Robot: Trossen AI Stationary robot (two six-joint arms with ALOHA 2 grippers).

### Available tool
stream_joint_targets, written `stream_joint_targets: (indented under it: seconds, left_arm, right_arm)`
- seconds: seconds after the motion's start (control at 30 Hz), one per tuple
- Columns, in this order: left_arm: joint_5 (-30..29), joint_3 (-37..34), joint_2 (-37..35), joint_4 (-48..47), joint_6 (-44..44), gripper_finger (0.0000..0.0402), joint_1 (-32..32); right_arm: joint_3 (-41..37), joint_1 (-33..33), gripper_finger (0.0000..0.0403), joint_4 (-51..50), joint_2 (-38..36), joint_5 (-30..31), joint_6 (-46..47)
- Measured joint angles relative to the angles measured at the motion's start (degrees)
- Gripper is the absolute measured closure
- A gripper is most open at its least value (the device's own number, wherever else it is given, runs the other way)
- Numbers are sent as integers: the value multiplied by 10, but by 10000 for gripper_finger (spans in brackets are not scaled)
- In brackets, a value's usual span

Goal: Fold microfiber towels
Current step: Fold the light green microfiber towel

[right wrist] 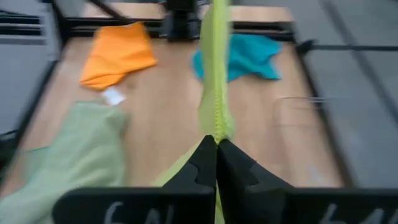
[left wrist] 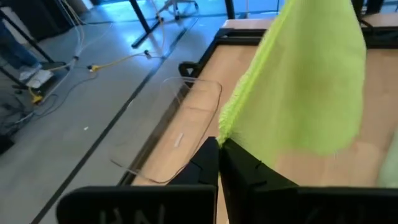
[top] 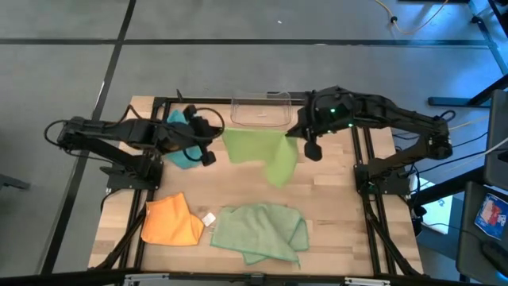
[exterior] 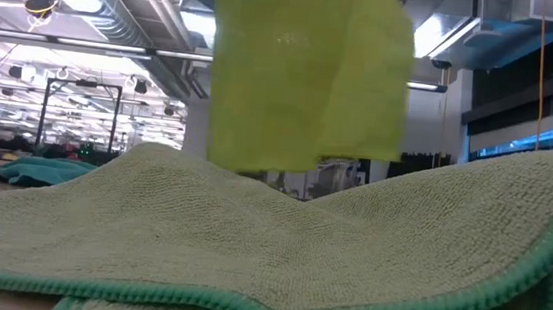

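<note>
No legible text, label, brand, number or sign in any view.

High view: small white tag [top: 209, 219] on the table, lower centre of the frame, between the orange towel [top: 171, 222] and the pale sage towel [top: 260, 231]; nothing on it can be read. At the right edge of the frame, a blue box-like item [top: 493, 216] with coloured print; its characters cannot be made out.

Right wrist view: pale marks on the dark bar along the bottom edge of the frame; cannot tell what they say. The white tag [right wrist: 113, 96] shows in the left half, blank as far as can be seen.

Low view: no writing visible. Left wrist view: faint marks on the dark gripper parts along the bottom edge, not readable.
</note>
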Motion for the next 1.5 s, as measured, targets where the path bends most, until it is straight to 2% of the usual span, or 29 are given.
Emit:
stream_joint_targets:
  seconds: [0.2, 0.4, 0.57, 0.63, 0.83, 1.0, 1.17, 1.5]
  left_arm:
    - [25, 0, 24, 1, 33, 401, 45]
    - [58, 0, 67, 30, 69, 401, 90]
    - [52, 8, 80, 35, 92, 401, 113]
    - [50, 21, 80, 37, 98, 401, 118]
    - [51, 55, 80, 36, 122, 401, 121]
    - [75, 51, 79, 30, 108, 401, 121]
    - [100, 24, 97, 3, 62, 401, 108]
    - [100, 16, 129, 0, 5, 401, 40]
  right_arm:
    - [0, -4, 401, 6, 4, 89, -27]
    - [0, -20, 401, 0, 43, 108, -43]
    - [0, -28, 401, -26, 64, 198, -77]
    - [0, -33, 401, -28, 64, 213, -87]
    - [0, -38, 401, -27, 64, 212, -109]
    - [0, -39, 401, -27, 64, 211, -115]
    - [0, -36, 402, -33, 76, 143, -75]
    - [0, 0, 402, -132, 101, 137, 43]
